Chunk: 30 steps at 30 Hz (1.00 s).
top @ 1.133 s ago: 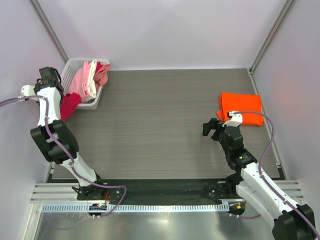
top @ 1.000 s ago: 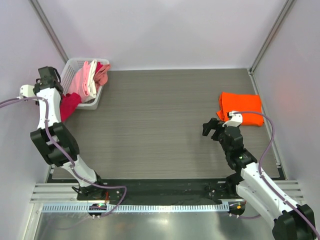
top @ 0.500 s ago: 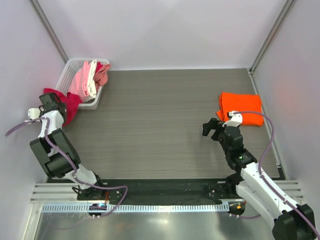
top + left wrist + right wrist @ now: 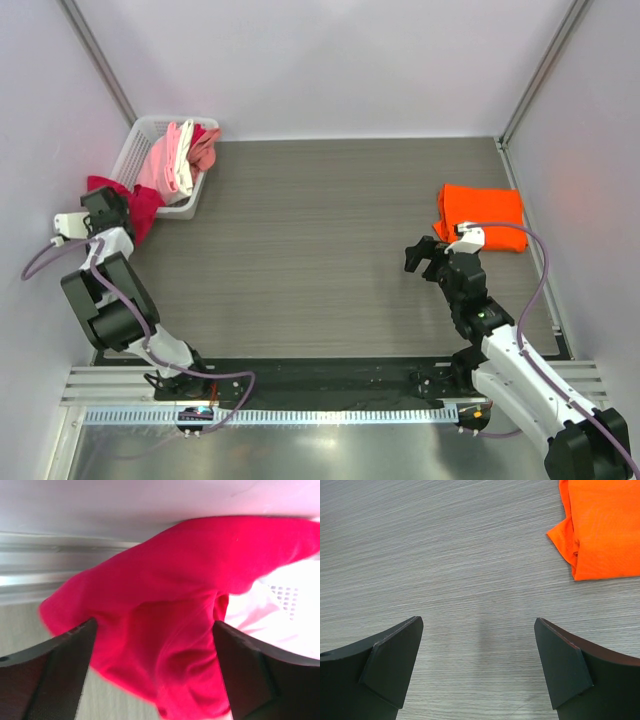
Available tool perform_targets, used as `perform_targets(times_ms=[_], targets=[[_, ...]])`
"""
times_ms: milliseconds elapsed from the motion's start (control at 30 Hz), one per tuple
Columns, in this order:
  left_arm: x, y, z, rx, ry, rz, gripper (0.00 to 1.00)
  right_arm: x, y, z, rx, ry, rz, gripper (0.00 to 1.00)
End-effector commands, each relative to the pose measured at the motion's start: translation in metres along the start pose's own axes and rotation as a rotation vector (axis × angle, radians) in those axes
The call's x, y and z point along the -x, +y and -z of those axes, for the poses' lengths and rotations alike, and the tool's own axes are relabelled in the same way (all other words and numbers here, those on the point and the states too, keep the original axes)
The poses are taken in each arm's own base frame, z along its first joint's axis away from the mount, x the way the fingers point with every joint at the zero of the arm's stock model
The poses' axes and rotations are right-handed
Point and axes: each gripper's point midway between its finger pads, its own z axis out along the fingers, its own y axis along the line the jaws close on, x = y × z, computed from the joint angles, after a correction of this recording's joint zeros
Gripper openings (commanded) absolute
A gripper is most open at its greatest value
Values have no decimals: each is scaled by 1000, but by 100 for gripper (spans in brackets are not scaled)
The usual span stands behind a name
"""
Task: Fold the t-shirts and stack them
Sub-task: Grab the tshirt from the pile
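Observation:
A crimson t-shirt (image 4: 140, 205) lies crumpled at the table's left edge, against the front of the basket. My left gripper (image 4: 100, 205) is right at it and open; in the left wrist view the crimson t-shirt (image 4: 165, 610) fills the space ahead of the spread left gripper (image 4: 155, 625). An orange t-shirt (image 4: 485, 215) lies folded at the right side. My right gripper (image 4: 425, 255) hovers open to its near left, above bare table. The right wrist view shows the right gripper (image 4: 479, 622) holding nothing, with the orange t-shirt (image 4: 600, 525) at the upper right.
A white mesh basket (image 4: 140, 128) stands in the far left corner with pink and white shirts (image 4: 178, 160) heaped in it. Walls close in the left and right sides. A metal rail runs along the near edge.
The left gripper came down from beside the basket toward the near side and opened, letting go of the crimson t-shirt, which now lies bunched by the basket. The right arm has not moved.

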Motion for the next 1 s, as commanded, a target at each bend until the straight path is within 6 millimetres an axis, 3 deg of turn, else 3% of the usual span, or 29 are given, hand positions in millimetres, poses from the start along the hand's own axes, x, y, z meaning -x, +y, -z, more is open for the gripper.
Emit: perform_targets(times_ms=[0,100,133,200,267,433,633,700,800,967], targets=[[9,-36,-13,-135,-44,52,93,17,7,-1,21,-56,-14,100],[1,-43,-22,-128,-2,12,67,17,7,-2,21,-56,-14,100],[2,-50,-21,-141,8,12,49,17,8,-2,23,-55,-13,100],[1,-55,-16,-159,21,32,26,17,8,-2,23,-52,-13,100],[5,-52,-11,-149,-3,47,22,17,8,-3,21,-51,-11,100],[20,-53,10,-112,-28,26,0,17,8,-3,21,-51,-11,100],[29,-61,38,-119,-16,64,0,17,7,-3,19,-50,-12,100],[40,-83,61,-169,-27,72,0,17,7,-3,16,-52,-11,100],[39,-98,91,-147,-16,43,0,17,7,-2,18,-52,-11,100],[10,-101,139,-198,70,186,0,17,6,-2,17,-53,-13,100]])
